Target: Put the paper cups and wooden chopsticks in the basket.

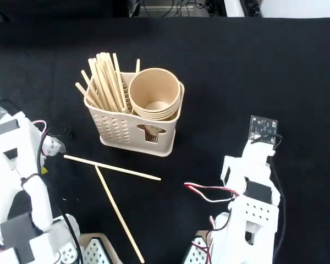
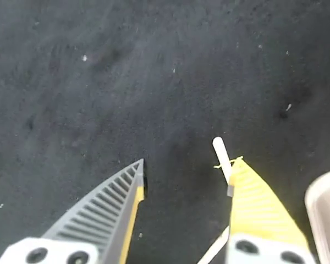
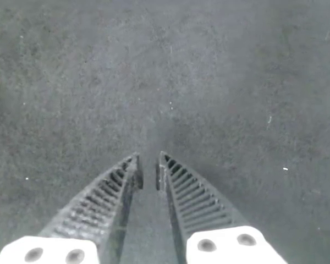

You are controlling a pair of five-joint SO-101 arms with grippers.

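- Left gripper (image 2: 188, 165) spread wide over the black table (image 2: 99, 82), a loose chopstick (image 2: 220, 151) tip beside its yellow finger.
- Right gripper (image 3: 148, 159) nearly closed, holding nothing.
- Paper cups (image 1: 154, 96) stacked in the basket (image 1: 121, 132); two chopsticks (image 1: 113, 168) lie on the table just in front of it.

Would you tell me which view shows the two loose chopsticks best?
The high view: both loose chopsticks lie in full length. The left wrist view catches one tip beside the left gripper; the right wrist view faces black cloth.
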